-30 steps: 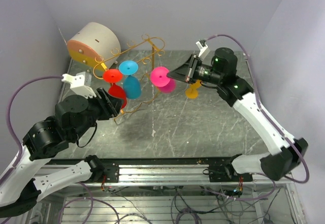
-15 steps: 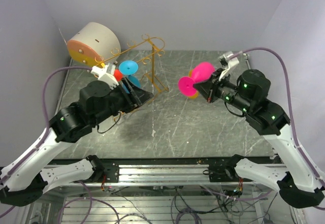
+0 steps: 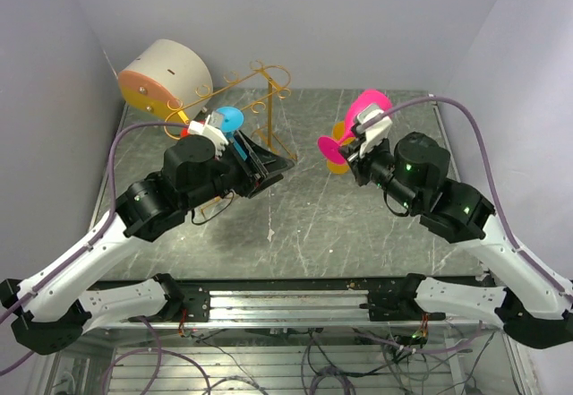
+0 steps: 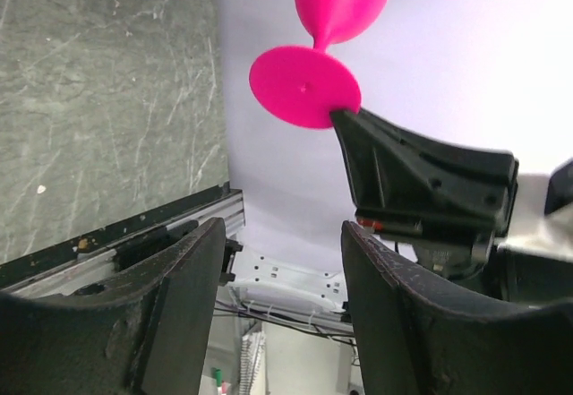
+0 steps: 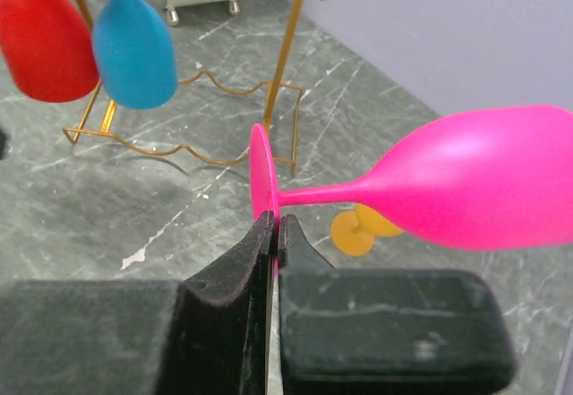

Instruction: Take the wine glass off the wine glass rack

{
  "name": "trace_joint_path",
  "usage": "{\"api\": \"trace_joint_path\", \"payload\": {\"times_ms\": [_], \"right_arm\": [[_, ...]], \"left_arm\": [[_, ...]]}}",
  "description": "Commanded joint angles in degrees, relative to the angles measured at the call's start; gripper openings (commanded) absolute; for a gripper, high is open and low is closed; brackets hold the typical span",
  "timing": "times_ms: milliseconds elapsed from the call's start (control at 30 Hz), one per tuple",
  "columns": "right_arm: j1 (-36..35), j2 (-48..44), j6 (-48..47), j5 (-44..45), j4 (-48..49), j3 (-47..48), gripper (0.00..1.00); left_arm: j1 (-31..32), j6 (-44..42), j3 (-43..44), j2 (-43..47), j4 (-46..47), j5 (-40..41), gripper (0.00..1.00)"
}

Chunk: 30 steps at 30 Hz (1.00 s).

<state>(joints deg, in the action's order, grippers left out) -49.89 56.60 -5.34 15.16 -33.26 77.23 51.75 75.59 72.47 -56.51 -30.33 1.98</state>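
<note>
- Since a second ago the pink wine glass [image 3: 365, 113] has come off the rack [image 3: 266, 84] and now sits in the air to its right, well apart from the wire frame. The left arm has swung from the rack's left side across its front.
- The glass lies roughly on its side, with the bowl toward the back wall and the round foot facing the rack.
- The right gripper [image 5: 273, 227] is clenched on the rim of that foot, one pad on each face of the disc.
- The left gripper [image 3: 279, 164] is over the table [image 3: 313, 225] in front of the rack. It points at the pink foot, with its fingers [image 4: 170, 305] spread wide and nothing between them.
- The gold wire rack stands upright on the table toward the back left, with a blue glass [image 5: 134, 50] and a red glass [image 5: 45, 46] hanging bowl-down from its rails.
- A yellow glass [image 5: 358, 232] rests on the table beneath the pink bowl, mostly hidden.
- A cream drum [image 3: 166, 74] with an orange face sits behind the rack in the far left corner.
</note>
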Motion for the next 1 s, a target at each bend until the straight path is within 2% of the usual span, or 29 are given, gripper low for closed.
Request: {"api": "trace_joint_path", "payload": {"times_ms": [0,233,367,700,967], "right_arm": [[-6.73,-2.90,-9.86,9.05,5.57,-0.73,0.00],[-18.98,-3.31,-17.78,18.33,7.19,-4.17,0.00],[-23.59,-2.56,-19.33,22.51,6.72,-4.83,0.00],[-26.70,-4.05,-20.92,25.47,9.69,-9.66,0.00],[-28.26,-2.96,-21.02,25.12,12.71,-10.89,0.00]], "left_arm": [[0.16,3.50,-0.92,-0.88,5.18,-1.56,0.65],[0.15,5.93,-3.84,-3.91,11.12,-2.27,0.65],[0.16,6.04,-3.46,-5.12,12.21,-2.80,0.64],[0.15,7.68,-5.14,-0.55,11.29,1.30,0.64],[0.11,7.11,-3.74,-2.33,10.61,0.15,0.64]]}}
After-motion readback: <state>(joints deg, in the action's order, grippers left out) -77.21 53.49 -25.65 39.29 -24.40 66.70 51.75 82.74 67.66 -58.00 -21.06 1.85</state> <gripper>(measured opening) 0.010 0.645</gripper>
